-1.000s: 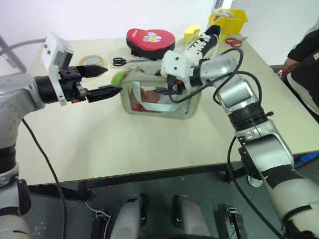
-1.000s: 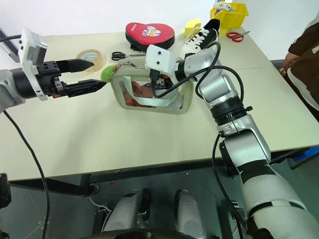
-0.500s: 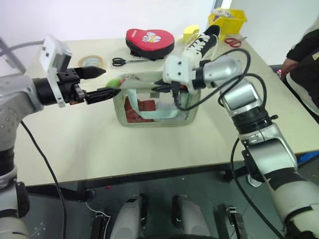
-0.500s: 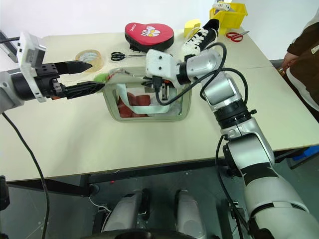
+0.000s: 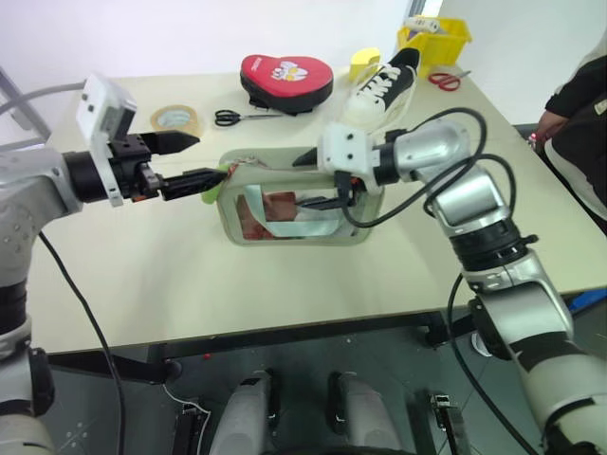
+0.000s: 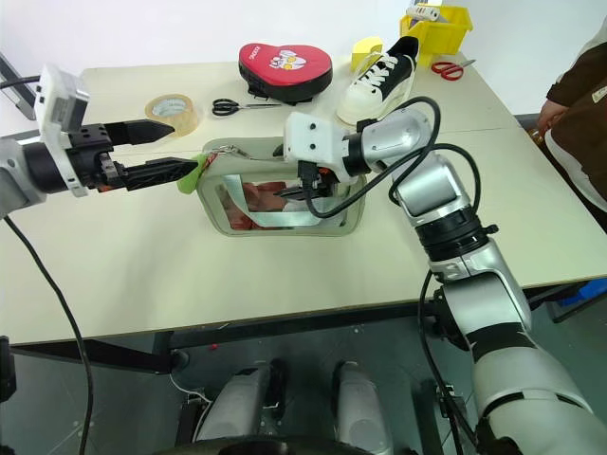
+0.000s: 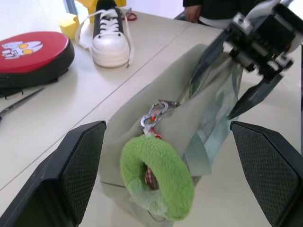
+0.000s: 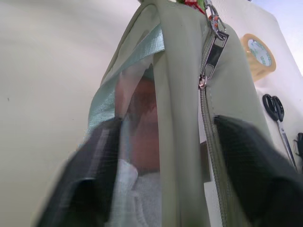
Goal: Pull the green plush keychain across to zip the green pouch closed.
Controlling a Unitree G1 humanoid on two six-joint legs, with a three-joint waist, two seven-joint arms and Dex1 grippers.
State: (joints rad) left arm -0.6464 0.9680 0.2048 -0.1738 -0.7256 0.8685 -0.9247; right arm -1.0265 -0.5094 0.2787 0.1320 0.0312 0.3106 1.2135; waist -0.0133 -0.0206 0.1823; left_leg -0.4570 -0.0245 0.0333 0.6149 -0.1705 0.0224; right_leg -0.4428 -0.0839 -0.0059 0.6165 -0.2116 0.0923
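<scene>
Dangling lime plush keychain (image 7: pixel 156 177) on sage-green pouch (image 7: pixel 189 123)

No words or numbers can be read on anything here. The red mitt (image 5: pixel 286 78) near the far edge of the table (image 5: pixel 142 275) has a small cartoon picture on top, but the small letters beside it are too unclear to read.
</scene>
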